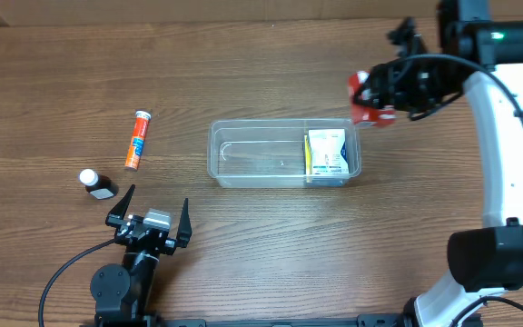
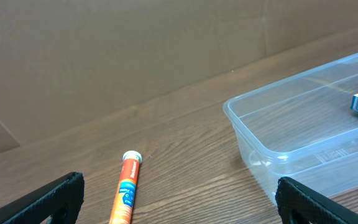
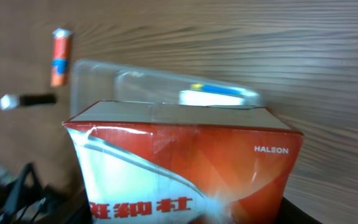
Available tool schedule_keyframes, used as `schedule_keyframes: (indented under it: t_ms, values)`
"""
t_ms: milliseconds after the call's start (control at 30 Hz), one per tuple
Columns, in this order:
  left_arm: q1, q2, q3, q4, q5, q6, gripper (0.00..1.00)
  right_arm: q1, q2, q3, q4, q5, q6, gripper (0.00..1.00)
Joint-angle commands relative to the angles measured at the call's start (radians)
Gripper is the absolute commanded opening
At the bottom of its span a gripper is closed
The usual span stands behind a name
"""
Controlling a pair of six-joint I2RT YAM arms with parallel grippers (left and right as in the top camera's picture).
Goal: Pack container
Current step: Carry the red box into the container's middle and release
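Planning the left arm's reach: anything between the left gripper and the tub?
Overhead, only bare table lies between the left gripper and the tub; the orange tube sits off to the left.

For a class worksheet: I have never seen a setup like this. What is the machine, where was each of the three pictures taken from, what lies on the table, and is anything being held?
Two robot arms work at a wooden table. One picture looks down from above; the other two come from cameras on each wrist. The left gripper rests open and empty near the table's front edge. The right gripper holds a red and white box beside the clear container, which already has a small white box at one end. An orange tube and a small dark bottle with a white cap lie loose on the table.
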Motion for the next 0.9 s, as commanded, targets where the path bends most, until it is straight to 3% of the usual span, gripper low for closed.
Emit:
schedule_keyframes:
  t_ms: [0,133,300,600,867]
  values:
    - [0.006,-0.010,-0.005,0.000,0.005,-0.007,1.00,0.144,-0.014,0.019,0.016,-0.071,0.032,0.63]
    - [0.006,-0.010,-0.005,0.000,0.005,-0.007,1.00,0.323,-0.010,-0.004,0.029,0.158,0.183,0.64]
    - [0.006,-0.010,-0.005,0.000,0.005,-0.007,1.00,0.440,-0.003,-0.093,0.139,0.347,0.367,0.64]
    - [0.006,-0.010,-0.005,0.000,0.005,-0.007,1.00,0.490,-0.003,-0.373,0.365,0.410,0.497,0.64]
    - [0.006,-0.010,-0.005,0.000,0.005,-0.007,1.00,0.491,-0.003,-0.501,0.549,0.409,0.519,0.64]
